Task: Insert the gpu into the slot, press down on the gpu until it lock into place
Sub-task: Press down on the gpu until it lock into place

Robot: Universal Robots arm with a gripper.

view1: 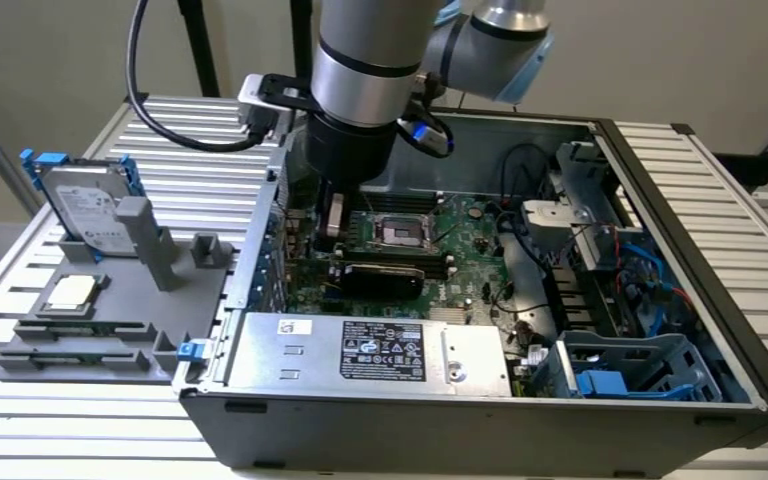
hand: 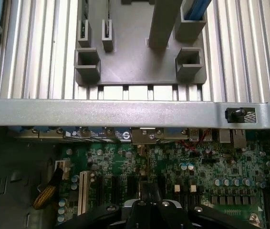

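Closed gripper (hand: 150, 206) presses the gpu (view1: 381, 278) on the motherboard (hand: 182, 171), gripping nothing visible. Off-centre pressure could leave it unlatched.

The arm (view1: 364, 60) is a thick silver cylinder with a black lower section and a pale blue joint cap. A black cable loops beside it, a small blue connector sits alongside, and the gripper (hand: 151, 212) is black with silver screws.

arm (view1: 357, 90) over motherboard (view1: 451, 240) | gpu (view1: 377, 276) seated in case (view1: 704, 330)
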